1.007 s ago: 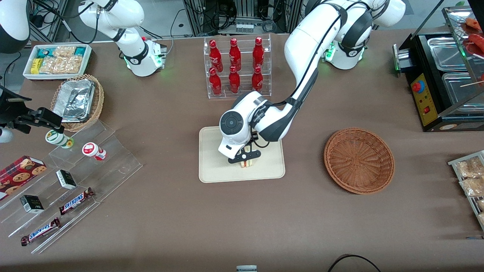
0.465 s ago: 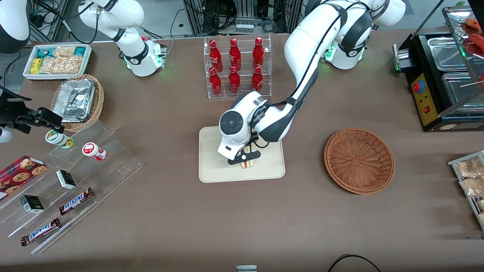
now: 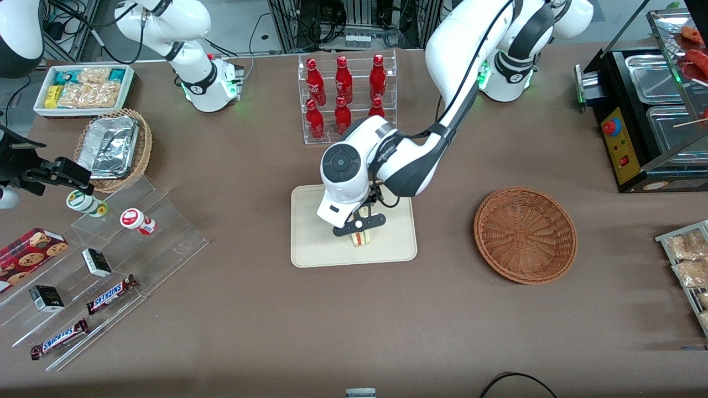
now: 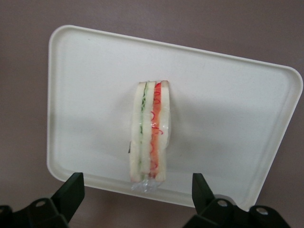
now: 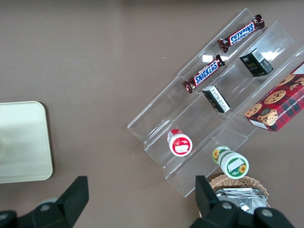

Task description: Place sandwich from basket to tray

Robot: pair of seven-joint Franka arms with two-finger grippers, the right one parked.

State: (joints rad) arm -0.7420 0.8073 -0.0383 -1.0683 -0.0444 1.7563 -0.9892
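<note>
The sandwich (image 3: 363, 239) lies on the cream tray (image 3: 315, 243), at about the tray's middle, cut edge up with its red and green layers showing. In the left wrist view the sandwich (image 4: 151, 133) rests on the tray (image 4: 228, 114) with its clear wrap tail at the rim. My gripper (image 3: 359, 226) hangs well above the sandwich, open, with nothing between its fingers. In the wrist view, too, the gripper (image 4: 135, 192) stands well clear of the bread on both sides. The reddish-brown basket (image 3: 525, 235) sits empty toward the working arm's end of the table.
A clear rack of red bottles (image 3: 345, 99) stands farther from the camera than the tray, close to my arm's elbow. Stepped acrylic shelves (image 3: 110, 260) with snack bars and small jars, and a lighter wicker basket of foil containers (image 3: 113, 148), lie toward the parked arm's end.
My arm has risen and the gripper has lifted straight up off the sandwich. The sandwich stays where it was on the tray.
</note>
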